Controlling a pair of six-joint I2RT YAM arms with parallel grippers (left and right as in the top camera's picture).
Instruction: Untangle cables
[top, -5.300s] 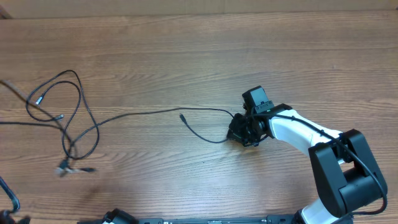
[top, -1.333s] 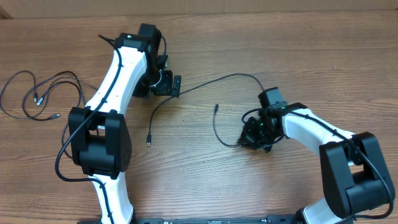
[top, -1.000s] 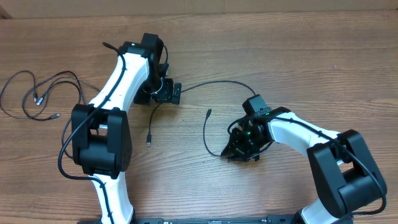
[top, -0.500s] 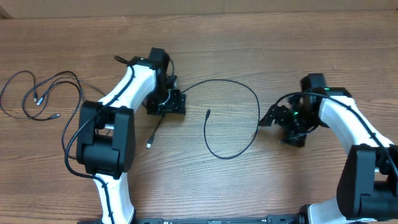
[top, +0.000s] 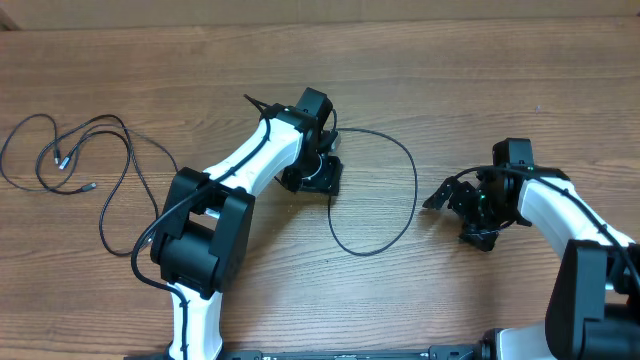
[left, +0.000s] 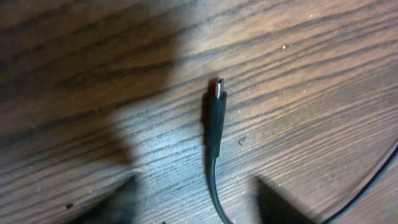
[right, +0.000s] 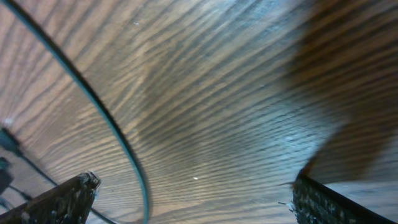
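Plug (left: 216, 118) and left gripper (top: 322, 178) are the pair the coming move turns on. In the left wrist view the plug lies flat on the tabletop (top: 500, 90), dead ahead of the jaws. Its silver tip points away from them, and its long axis runs straight out along the line of reach. The cord (top: 415, 185) trails back from the plug and passes between the two dark, blurred fingers (left: 121, 202). They stand apart on either side of it, and I see no contact with it. So the left jaws are part-open and straddle the cord just behind the plug, holding nothing that I can make out.

From the plug the cord swings out in one wide, open loop toward the right gripper (top: 455, 212) and curves back, crossing nothing. The right gripper sits just beyond the far side of that loop. Its jaws are spread wide and empty, and an arc of cord shows close beside one finger in the right wrist view.

The rest of the cables (top: 80, 165) lie in loose, overlapping loops well off on the opposite side of the plug.

The left arm is plainly the nearer one. My judgement is that it is placed to close on the cord right behind the plug, and a grip across the cord's axis would serve best. A little more reach along that axis may be wanted.
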